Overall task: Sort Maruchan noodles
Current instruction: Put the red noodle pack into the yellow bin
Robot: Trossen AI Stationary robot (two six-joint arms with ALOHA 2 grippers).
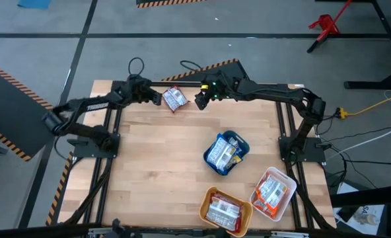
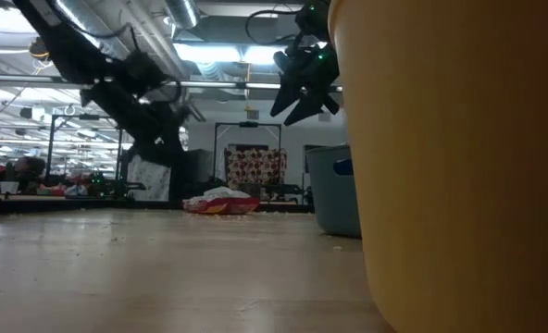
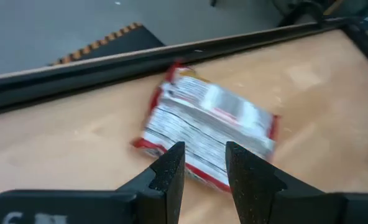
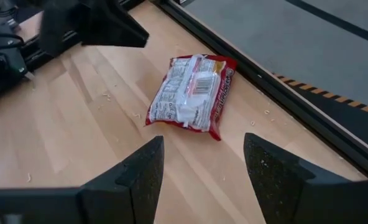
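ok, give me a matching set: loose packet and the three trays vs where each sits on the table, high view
Things:
1. red-and-white packet
2. blue tray
3. orange tray
4. white tray

Places:
A. near edge, left of another tray
B. far edge, between the two grippers
C. near right corner
D. middle of the table, right of centre

Pairs: 1-B, 2-D, 3-A, 4-C

Red-and-white noodle packet (image 1: 174,99) flat at table's far edge, other packets (image 1: 222,153) in trays
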